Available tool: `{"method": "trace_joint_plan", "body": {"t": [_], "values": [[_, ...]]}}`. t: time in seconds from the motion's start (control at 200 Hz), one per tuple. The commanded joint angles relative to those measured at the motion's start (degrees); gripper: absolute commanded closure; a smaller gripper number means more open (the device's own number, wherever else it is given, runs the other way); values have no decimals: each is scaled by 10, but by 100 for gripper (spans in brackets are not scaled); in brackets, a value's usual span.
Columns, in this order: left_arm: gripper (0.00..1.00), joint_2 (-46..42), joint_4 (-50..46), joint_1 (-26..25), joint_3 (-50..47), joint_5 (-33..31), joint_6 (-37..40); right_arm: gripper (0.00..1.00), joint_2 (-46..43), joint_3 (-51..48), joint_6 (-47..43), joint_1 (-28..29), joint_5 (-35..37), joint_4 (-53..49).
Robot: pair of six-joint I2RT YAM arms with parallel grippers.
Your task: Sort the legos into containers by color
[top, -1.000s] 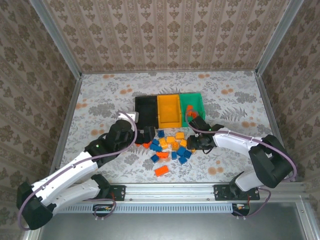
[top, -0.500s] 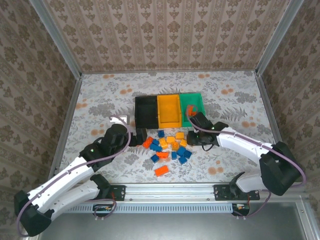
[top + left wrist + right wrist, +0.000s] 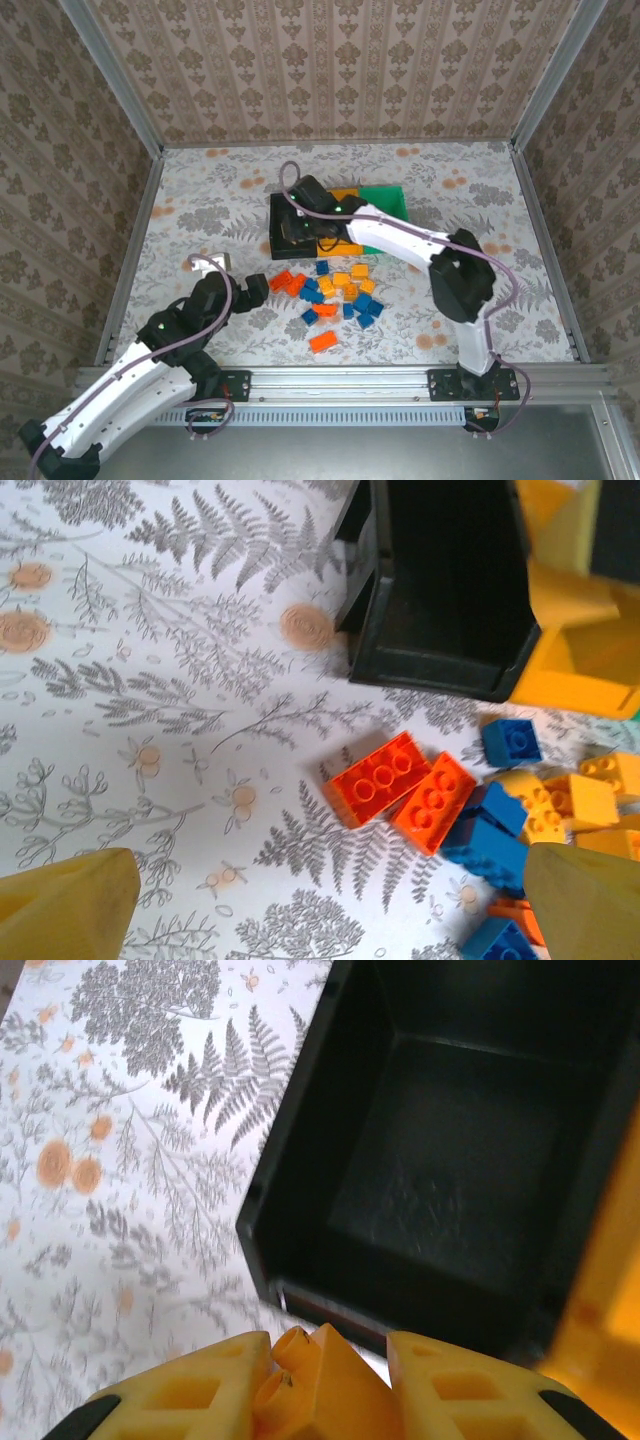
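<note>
We are at the carrying step. Our right jaws are clenched on a yellow-orange brick (image 3: 305,1362). The black bin (image 3: 450,1190) lies open just ahead of and below them, and the orange-yellow bin (image 3: 612,1290) is off to their right. Our left jaws hang released, with the loose legos (image 3: 420,795) on the table (image 3: 150,680) just ahead of them. Next, we judge, the brick must be centred over its matching bin and then let go.

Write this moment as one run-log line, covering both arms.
left gripper: open, near two red-orange bricks | right gripper: shut on orange brick, over black bin
</note>
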Motion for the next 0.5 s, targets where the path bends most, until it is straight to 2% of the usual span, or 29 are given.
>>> {"method": "trace_joint_plan", "body": {"t": [0.0, 0.17, 0.335, 0.495], "values": [[0, -6, -13, 7, -6, 12, -12, 68, 67, 90, -9, -4, 39, -57], [0, 4, 6, 10, -5, 30, -5, 62, 139, 178, 7, -10, 62, -96], [0, 22, 11, 14, -1, 41, -4, 34, 149, 215, 6, -10, 53, -103], [0, 40, 34, 18, 5, 73, 16, 26, 105, 191, 3, -10, 57, -101]]}}
